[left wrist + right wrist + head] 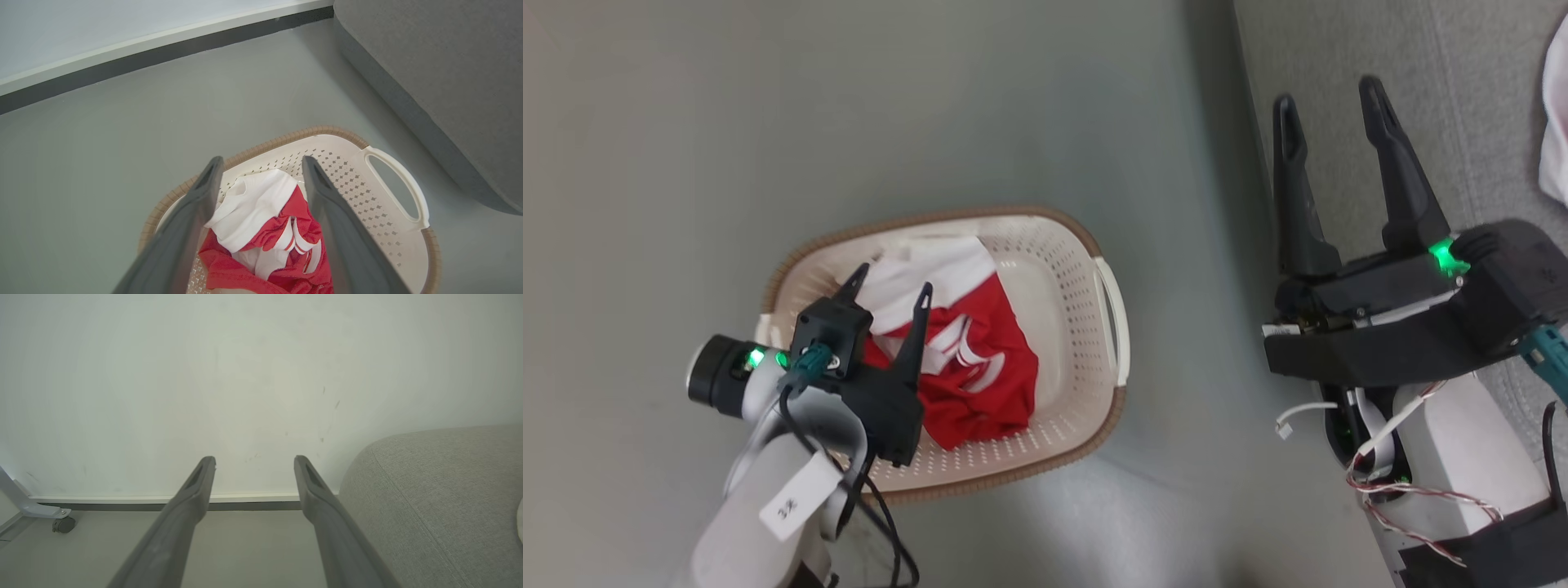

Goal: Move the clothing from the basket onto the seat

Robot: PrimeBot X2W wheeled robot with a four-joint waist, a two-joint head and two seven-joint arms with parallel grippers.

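The clothing is seen crumpled in the basket, a red heap with white stripes and a white panel at its far end. In the head view its long axis is judged to run from the white panel near the far rim down to the red folds near the near rim, roughly parallel to the line of the side handle. In the left wrist view the clothing is framed between the two fingers, white end pointing away, so the heap is roughly lined up with the reach.

The left claw is held just above the heap with its jaws spread wide, and nothing is gripped; from the wrist, the left claw is aimed down into the basket. The step in hand is taken to be the reach for the pick-up, with the grasp not yet made. A further descent is called for, so that a thick fold is caught between the fingers before they are closed, and then a lift clear of the rim.

The basket is set on the grey floor, near the seat. The right claw is held over the seat's edge, wide open and empty. Some pale fabric is glimpsed on the seat; it may be a garment, though too little is shown.
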